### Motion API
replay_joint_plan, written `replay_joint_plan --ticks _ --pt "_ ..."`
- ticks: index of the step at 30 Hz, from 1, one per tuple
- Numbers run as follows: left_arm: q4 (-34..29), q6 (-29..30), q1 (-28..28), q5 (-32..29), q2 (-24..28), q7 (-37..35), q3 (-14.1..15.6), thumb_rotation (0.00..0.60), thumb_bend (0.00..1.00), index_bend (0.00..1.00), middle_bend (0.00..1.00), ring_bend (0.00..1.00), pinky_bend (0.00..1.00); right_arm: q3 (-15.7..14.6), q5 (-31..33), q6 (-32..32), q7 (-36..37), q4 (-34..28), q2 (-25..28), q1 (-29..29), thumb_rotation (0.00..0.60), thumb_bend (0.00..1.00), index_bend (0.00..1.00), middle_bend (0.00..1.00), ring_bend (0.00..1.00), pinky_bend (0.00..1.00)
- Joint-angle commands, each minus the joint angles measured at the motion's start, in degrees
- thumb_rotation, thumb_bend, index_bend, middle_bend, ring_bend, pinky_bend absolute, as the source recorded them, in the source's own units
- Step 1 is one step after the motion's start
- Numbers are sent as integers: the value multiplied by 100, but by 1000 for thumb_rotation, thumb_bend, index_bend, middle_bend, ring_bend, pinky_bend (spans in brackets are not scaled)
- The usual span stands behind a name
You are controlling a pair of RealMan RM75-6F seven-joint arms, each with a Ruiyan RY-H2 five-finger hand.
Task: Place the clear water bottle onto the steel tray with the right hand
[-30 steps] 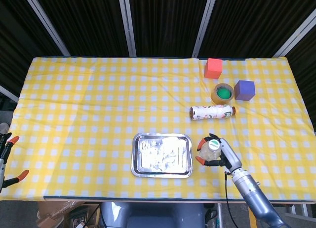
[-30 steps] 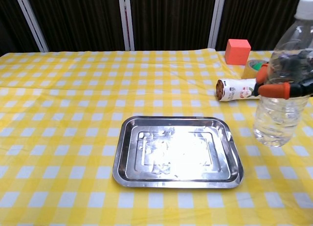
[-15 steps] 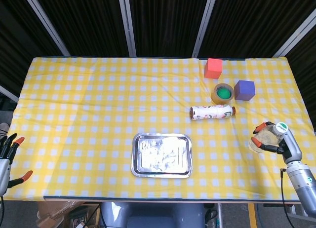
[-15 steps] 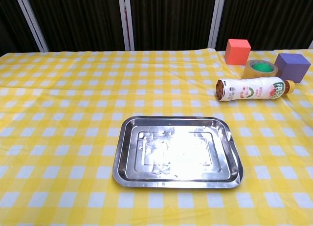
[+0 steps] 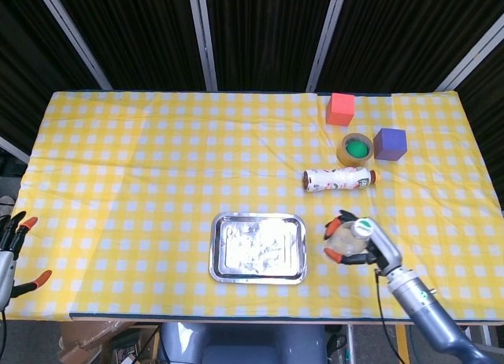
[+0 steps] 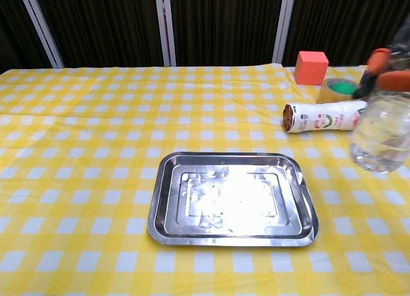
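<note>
The clear water bottle (image 5: 346, 239) with a white cap is held above the table just right of the steel tray (image 5: 257, 247). My right hand (image 5: 354, 243) grips it around the body, orange fingertips wrapped over it. In the chest view the bottle (image 6: 383, 131) hangs at the right edge, its bottom off the cloth, with fingertips (image 6: 383, 64) of the right hand across its upper part. The tray (image 6: 234, 198) lies flat with nothing on it. My left hand (image 5: 11, 250) hangs open off the table's left edge, holding nothing.
A white labelled bottle (image 5: 339, 178) lies on its side behind the tray. Further back stand a tape roll (image 5: 355, 148), a purple cube (image 5: 390, 143) and a red cube (image 5: 340, 109). Yellow checked cloth (image 5: 142, 175) covers the table.
My right hand with the bottle swung out to the far right half a second ago and has now come back left, close to the tray's right side. The left hand barely shifted.
</note>
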Motion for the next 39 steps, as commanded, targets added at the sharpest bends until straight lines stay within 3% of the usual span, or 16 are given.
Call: replay_joint_plan --ticks 1,7,12,17,29,34,39 --pt "28 -6 -7 9 27 -70 -4 600 133 119 35 0 0 18 428 -174 -875 -497 -596 437 600 416 803 652 313 0" --pt "49 -27 -10 -56 57 -189 -28 600 133 119 35 0 0 94 1215 51 -2009 -1047 -1038 757 600 417 803 652 313 0" --pt "36 -28 -12 -19 41 -132 -4 600 133 119 35 0 0 127 1578 240 -2211 -1070 -932 733 600 417 803 652 313 0" --pt "18 -30 -10 -38 25 -73 -3 600 133 119 35 0 0 128 1498 325 -1632 -676 -475 392 600 417 803 652 313 0" --pt "-39 13 7 -33 6 36 2 600 133 119 35 0 0 -98 429 339 465 946 618 -403 600 417 803 652 313 0" --pt "-45 -8 -3 -43 -8 70 1 600 133 119 35 0 0 -102 178 321 828 1152 748 -386 600 417 803 652 313 0" --pt "-41 -15 -6 -58 -9 78 -3 600 133 119 35 0 0 -192 -72 228 636 846 584 -228 600 417 804 652 313 0"
